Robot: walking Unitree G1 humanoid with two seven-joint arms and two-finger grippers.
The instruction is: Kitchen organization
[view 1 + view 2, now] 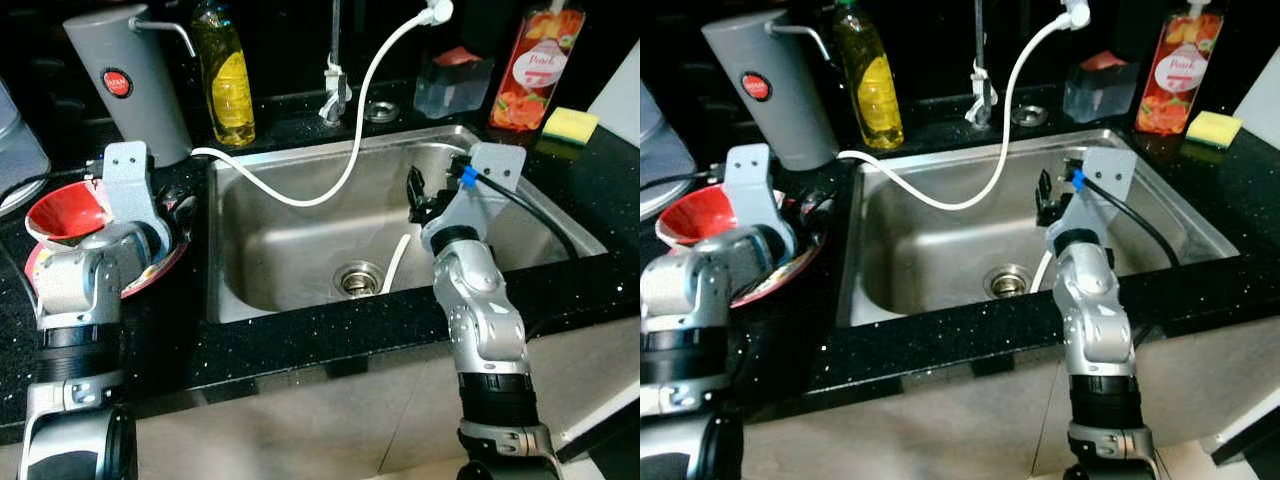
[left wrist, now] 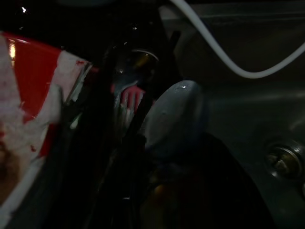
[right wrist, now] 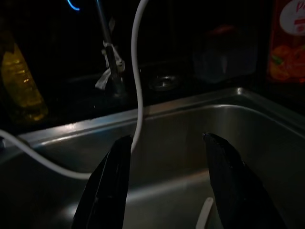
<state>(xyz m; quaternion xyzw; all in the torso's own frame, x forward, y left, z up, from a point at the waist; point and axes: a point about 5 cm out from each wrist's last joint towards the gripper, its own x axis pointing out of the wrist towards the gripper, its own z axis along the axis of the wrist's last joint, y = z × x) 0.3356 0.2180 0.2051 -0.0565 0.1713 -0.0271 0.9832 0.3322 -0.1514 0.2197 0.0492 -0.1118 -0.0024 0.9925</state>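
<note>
Left end effector at the dish stack, right end effector spread wide over the sink

The red bowl (image 1: 68, 212) sits on a plate (image 1: 150, 275) on the black desk (image 1: 300, 345), left of the steel sink (image 1: 300, 250). Likely rigid, slick and breakable, so best gripped at the rim. The left end effector (image 2: 126, 138) reaches among cutlery there; its state I cannot tell. The right end effector (image 3: 167, 157) holds nothing. A red bottle (image 1: 537, 65) reads "Peach"; the grey dispenser (image 1: 135, 80) has an unreadable red badge.
</note>
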